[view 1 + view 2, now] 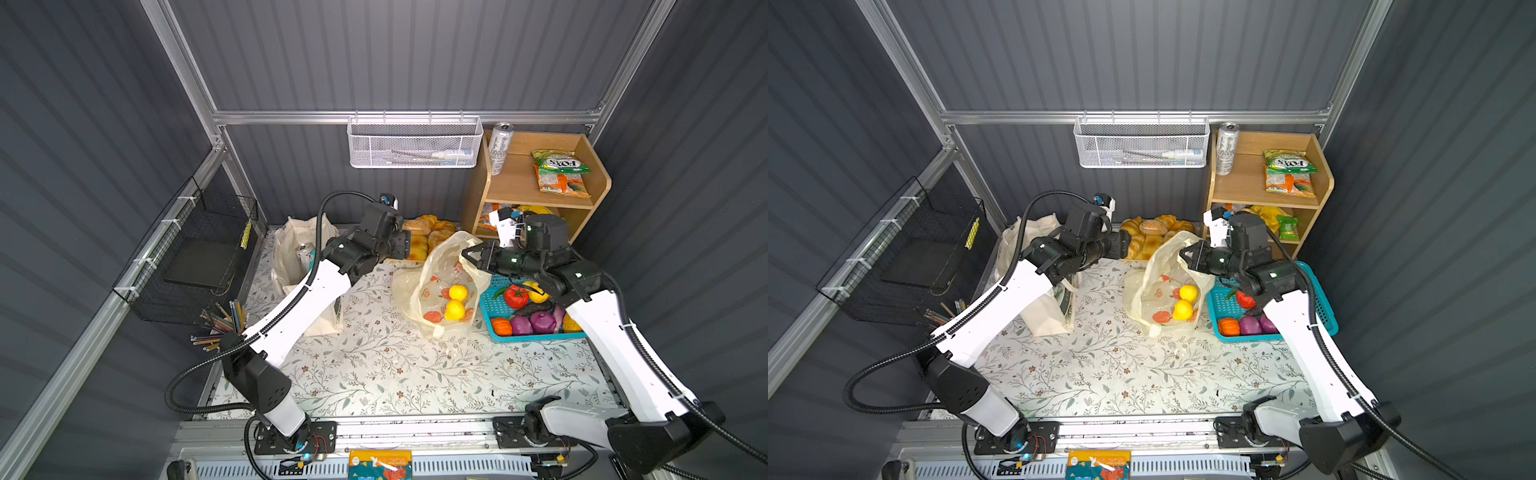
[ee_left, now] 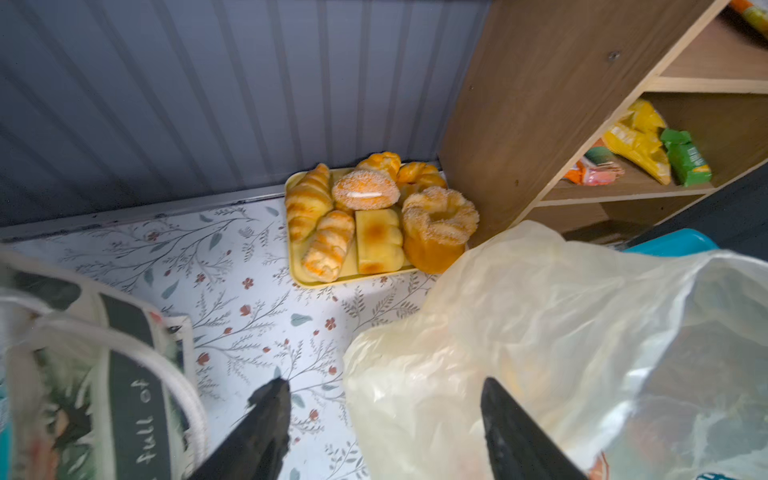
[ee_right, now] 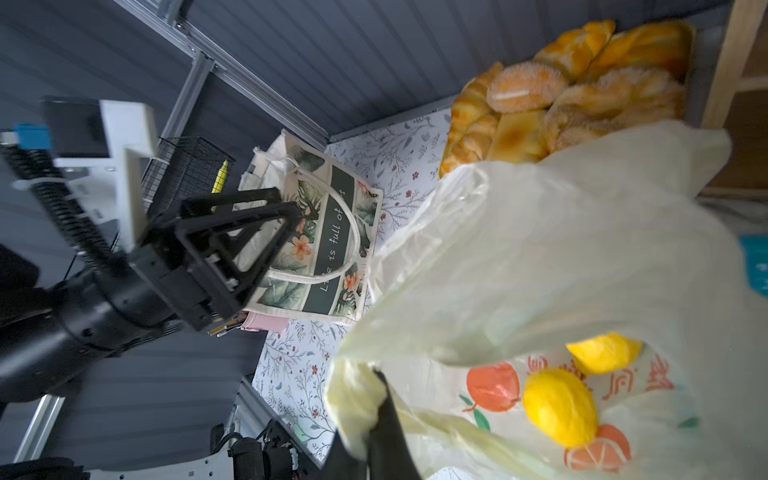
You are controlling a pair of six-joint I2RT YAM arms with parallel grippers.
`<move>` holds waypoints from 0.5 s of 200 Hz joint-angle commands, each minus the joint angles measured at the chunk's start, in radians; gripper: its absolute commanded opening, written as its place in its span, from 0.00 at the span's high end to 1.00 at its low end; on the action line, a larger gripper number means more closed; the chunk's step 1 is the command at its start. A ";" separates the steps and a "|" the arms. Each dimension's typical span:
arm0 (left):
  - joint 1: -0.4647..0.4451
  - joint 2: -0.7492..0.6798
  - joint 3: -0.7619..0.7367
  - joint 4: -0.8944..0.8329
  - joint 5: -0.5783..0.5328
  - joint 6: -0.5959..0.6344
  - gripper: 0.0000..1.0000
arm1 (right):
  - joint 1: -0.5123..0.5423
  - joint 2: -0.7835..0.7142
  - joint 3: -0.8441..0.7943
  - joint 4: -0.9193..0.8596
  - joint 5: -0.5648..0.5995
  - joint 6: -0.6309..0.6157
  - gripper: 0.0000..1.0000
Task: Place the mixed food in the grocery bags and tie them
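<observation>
- Top views. The left end effector (image 1: 405,246) hovers with its jaws well apart and nothing between them. The canvas tote (image 1: 291,249) stands behind it, and the plastic bag (image 1: 419,291) is just ahead of its tips. The right end effector (image 1: 467,254) is closed on the bag's upper rim and holds that rim up, while the bag's base rests on the worktop (image 1: 395,365). Two lemons (image 1: 458,292) lie inside the bag, below the right tips. A drink can (image 1: 305,253) stands in the tote. A teal basket (image 1: 494,309) of toy vegetables sits under the right wrist. Both top views show the same layout (image 1: 1125,245) (image 1: 1183,254).
- Left wrist view. The two fingers (image 2: 266,424) of the left end effector (image 2: 384,382) are spread wide and grip nothing. The plastic bag (image 2: 540,324) bulges beside one finger, though contact cannot be judged. The tote (image 2: 124,374) lies beside the other finger. A bread tray (image 2: 307,282) sits further ahead of the tips.
- Right wrist view. The right end effector (image 3: 380,386) is pinched shut on a gathered fold of the plastic bag (image 3: 540,249). The lemons (image 3: 559,407) are close beside its tips, inside the bag. Across from it is the left end effector (image 3: 286,208), jaws parted, with the tote (image 3: 332,232) beyond.
</observation>
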State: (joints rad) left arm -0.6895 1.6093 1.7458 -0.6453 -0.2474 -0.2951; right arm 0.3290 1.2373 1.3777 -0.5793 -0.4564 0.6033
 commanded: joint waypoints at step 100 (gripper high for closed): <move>-0.179 -0.448 -0.622 -0.097 0.168 -0.363 0.22 | -0.003 0.030 -0.027 0.334 0.021 0.366 1.00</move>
State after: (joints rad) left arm -0.8185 1.1370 1.2331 -0.7620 -0.0921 -0.5388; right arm 0.3275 1.2636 1.3445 -0.2855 -0.4557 0.9413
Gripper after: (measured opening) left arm 0.774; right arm 0.041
